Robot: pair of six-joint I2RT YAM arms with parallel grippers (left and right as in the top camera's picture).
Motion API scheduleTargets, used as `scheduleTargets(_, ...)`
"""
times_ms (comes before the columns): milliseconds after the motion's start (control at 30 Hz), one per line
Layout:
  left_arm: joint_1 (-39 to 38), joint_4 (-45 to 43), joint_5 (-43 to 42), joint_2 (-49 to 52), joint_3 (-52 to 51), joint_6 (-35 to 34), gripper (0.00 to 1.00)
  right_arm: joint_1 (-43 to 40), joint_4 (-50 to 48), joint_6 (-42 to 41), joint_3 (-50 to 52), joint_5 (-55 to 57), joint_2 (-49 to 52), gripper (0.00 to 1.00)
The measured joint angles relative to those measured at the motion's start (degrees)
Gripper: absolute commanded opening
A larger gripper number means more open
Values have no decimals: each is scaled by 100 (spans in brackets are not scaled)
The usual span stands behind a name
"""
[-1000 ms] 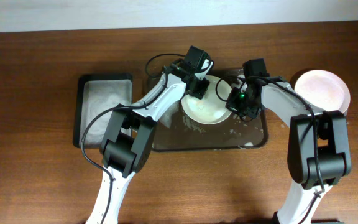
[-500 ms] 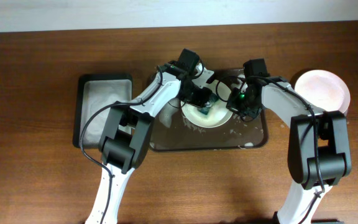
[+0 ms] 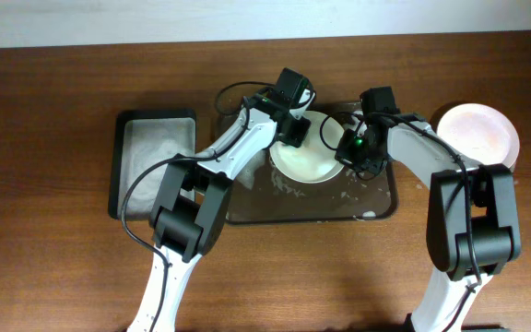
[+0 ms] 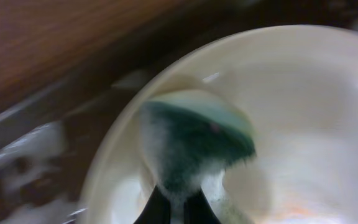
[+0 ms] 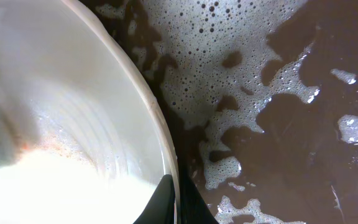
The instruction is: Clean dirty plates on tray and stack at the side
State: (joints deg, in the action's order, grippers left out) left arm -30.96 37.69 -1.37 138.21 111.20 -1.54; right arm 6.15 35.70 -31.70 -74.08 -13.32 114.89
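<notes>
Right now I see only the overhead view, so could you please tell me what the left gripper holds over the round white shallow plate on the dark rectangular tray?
Observer: The left gripper is shut on a green sponge, foamy, pressed inside the round white plate near its rim.
Operator: Thank you. And the other arm?
Observer: The right gripper pinches that plate's rim.
Operator: Does the plate look clean?
Observer: Not quite; a faint orange smear shows inside it.

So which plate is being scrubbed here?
The plate in the tray: right gripper pinches its rim, left gripper holds a sponge on it. The other plate sits outside.
</notes>
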Motion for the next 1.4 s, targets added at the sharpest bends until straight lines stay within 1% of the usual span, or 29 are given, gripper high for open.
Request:
scheduleTargets(133, 0, 450, 487, -42, 50, 0, 0, 0, 0, -2, 0, 0, 0, 4)
scheduleTargets(267, -17, 1121, 573, -76, 133, 0, 0, 24, -20, 4, 0, -9, 2, 4)
scheduleTargets(333, 2, 1460, 372, -107, 144, 76, 0, 48, -13, 24, 0, -7, 2, 4)
scheduleTargets(400, 66, 1650, -92, -118, 153, 271, 0, 48, -13, 24, 0, -7, 2, 4)
scheduleTargets(467, 173, 1705, -730, -118, 144, 466, 0, 48, -11, 24, 0, -7, 2, 4)
scheduleTargets(533, 275, 1591, -1349, -116, 81, 592, 0, 48, -11, 28, 0, -7, 2, 4)
scheduleTargets(600, 302, 1276, -1777, -96, 11, 660, 0, 48, 0, 28, 0, 2, 2, 4)
scheduleTargets(733, 249, 442, -2197, -9, -74, 647, 1, 31, 22, 15, -2, 55, -4, 4)
scheduleTargets(867, 192, -131, -2262, 61, -105, 479, 0, 4, 26, 2, -2, 83, -9, 4)
scheduleTargets(933, 149, -332, -2037, 79, -107, 295, 0, 4, 26, 0, -2, 83, -9, 4)
scheduleTargets(1033, 90, -372, -1652, 76, -105, 9, 1, 4, 4, -2, -2, 81, -9, 4)
scheduleTargets(1133, -76, -341, -533, 63, -17, -267, 1, 4, 0, -7, -2, 81, -9, 4)
scheduleTargets(1233, -92, -146, 72, 52, 24, -354, 0, 4, 0, -2, -2, 81, -9, 4)
scheduleTargets(1300, -92, 138, 540, 22, 55, -391, 0, 4, 0, -2, -2, 81, -9, 4)
scheduleTargets(1400, -122, 560, 876, -11, 105, -409, 0, 4, -20, -4, -2, 76, -9, 4)
